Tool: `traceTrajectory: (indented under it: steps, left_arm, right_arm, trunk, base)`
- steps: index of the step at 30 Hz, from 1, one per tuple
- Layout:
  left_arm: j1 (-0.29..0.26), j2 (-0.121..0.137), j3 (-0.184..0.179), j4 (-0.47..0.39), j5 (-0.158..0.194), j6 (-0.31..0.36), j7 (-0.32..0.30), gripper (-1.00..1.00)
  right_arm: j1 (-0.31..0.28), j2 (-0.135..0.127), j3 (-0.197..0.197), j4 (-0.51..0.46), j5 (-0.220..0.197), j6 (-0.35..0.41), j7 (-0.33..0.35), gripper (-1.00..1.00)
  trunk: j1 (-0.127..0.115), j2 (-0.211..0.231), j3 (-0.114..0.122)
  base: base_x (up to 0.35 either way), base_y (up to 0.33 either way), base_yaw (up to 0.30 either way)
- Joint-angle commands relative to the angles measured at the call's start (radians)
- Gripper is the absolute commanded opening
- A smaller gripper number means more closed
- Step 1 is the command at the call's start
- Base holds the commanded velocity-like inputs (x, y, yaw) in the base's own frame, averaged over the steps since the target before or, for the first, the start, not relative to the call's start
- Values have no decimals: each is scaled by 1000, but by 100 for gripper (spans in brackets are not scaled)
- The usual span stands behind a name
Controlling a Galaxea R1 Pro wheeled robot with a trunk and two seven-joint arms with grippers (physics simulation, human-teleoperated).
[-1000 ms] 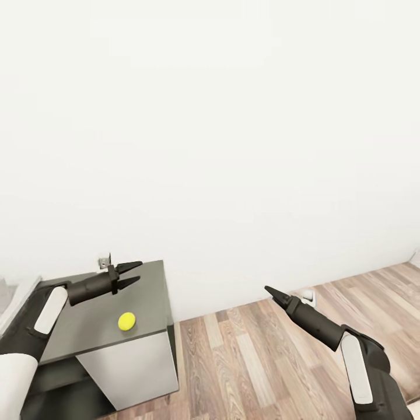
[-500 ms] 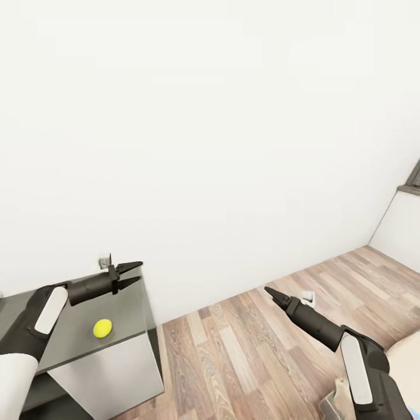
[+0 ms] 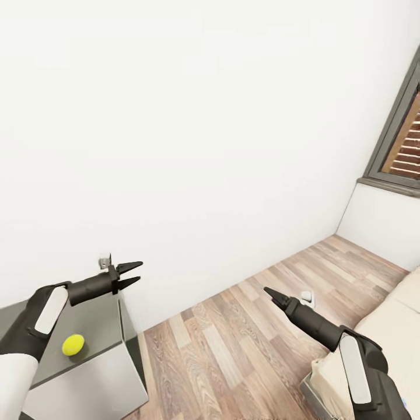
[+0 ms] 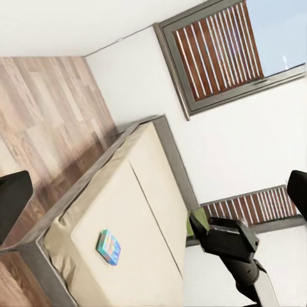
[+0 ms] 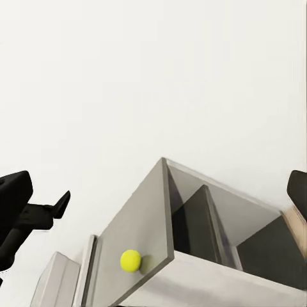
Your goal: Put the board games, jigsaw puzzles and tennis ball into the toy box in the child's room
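- Left gripper [image 3: 131,275]: you are holding it out level with its fingers spread apart and nothing between them.
- Right gripper [image 3: 269,293]: you are carrying it forward over the wood floor [image 3: 233,338]; its fingers are spread open, seen nearly edge-on in the head view, gripping nothing.
- Tennis ball [image 3: 73,345]: it is sitting on the dark grey cabinet [image 3: 99,315], below and just behind the left gripper's tips, apart from them. The right wrist view is showing the same ball [image 5: 130,260] near the cabinet top's edge.
- Bed [image 3: 385,326]: its beige mattress is lying to the right of the right gripper, well apart from it. The left wrist view is catching one small blue-teal board game [image 4: 109,247] flat on the mattress [image 4: 128,217], far from both grippers.
- Window [image 3: 402,140]: it is standing high and to the right of the right gripper.
- Progress, as a judgement: nothing is in hand, and the ball and this game are sitting outside any box. The toy box, the puzzles and the other games are out of these pictures, so you cannot tell their status.
- Left to do, as far as you can judge: at least the ball and the bed game are waiting.
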Motion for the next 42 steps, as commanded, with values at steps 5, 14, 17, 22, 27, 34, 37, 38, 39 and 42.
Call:
traceTrajectory:
  steps: [5,14,17,22,27,34,37,38,39,42]
  left_arm:
    - [-1,-1,1,0,-4,3,-5,100]
    - [-1,-2,0,0,-4,3,-5,100]
    - [-1,-2,0,0,-4,3,-4,100]
    - [-1,-3,0,0,-4,3,-4,100]
    - [-1,-2,0,0,-4,3,-3,100]
    - [-1,-2,0,0,-5,3,-3,100]
    - [-1,-2,0,0,-5,2,-2,100]
    - [-1,-2,0,1,-5,2,-2,100]
    - [-1,-2,1,1,-5,2,-2,100]
    - [-1,-3,0,1,-6,2,-1,100]
  right_arm:
    - [-2,1,-2,6,1,4,6,100]
    - [-3,-4,-3,14,1,4,6,100]
    - [-3,-3,-3,16,1,4,6,100]
    - [-4,-5,-4,22,2,4,6,100]
    - [-5,-4,-3,23,2,4,6,100]
    - [-5,-4,-3,24,2,4,6,100]
    - [-5,-4,-3,24,2,4,6,100]
    - [-5,-4,-3,24,2,4,6,100]
    - [-5,-4,-3,24,2,4,6,100]
    - [-5,-5,-4,24,2,4,6,100]
  trunk:
    - [1,-2,-2]
    - [1,-2,-2]
    - [1,-2,-2]
    - [1,-2,-2]
    - [1,-2,-2]
    - [1,-2,-2]
    - [1,-2,-2]
    - [1,-2,-2]
    - [1,-2,-2]
    - [1,-2,-2]
  base:
    - [0,0,-279]
    - [0,0,-279]
    - [0,0,-279]
    - [0,0,-279]
    - [0,0,-279]
    - [0,0,-279]
    - [0,0,-279]
    - [0,0,-279]
    - [0,0,-279]
    - [0,0,-279]
